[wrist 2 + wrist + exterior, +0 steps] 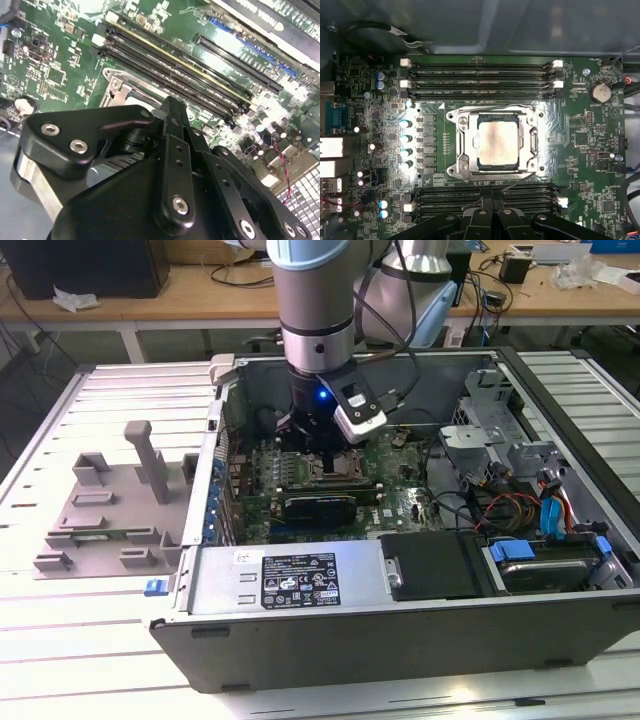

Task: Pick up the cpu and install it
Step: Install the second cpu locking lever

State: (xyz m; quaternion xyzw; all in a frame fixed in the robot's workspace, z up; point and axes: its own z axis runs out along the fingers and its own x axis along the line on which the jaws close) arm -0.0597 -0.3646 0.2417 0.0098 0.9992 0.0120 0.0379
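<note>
Nothing really readable here, the white sticker (298,578) on the power supply (285,580) has print way too tiny.

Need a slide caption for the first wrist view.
Wrist camera looking down on the cpu seated in the motherboard socket, flanked by memory slots.

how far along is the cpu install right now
Nearly done, by the look of it. In the first wrist view the cpu already lies flat inside the socket frame on the motherboard. The tool hangs over that spot inside the case in the exterior view; whether it touches the chip can't be told. The grey tray outside carries no chip. Whether the socket is latched isn't clear.
</note>
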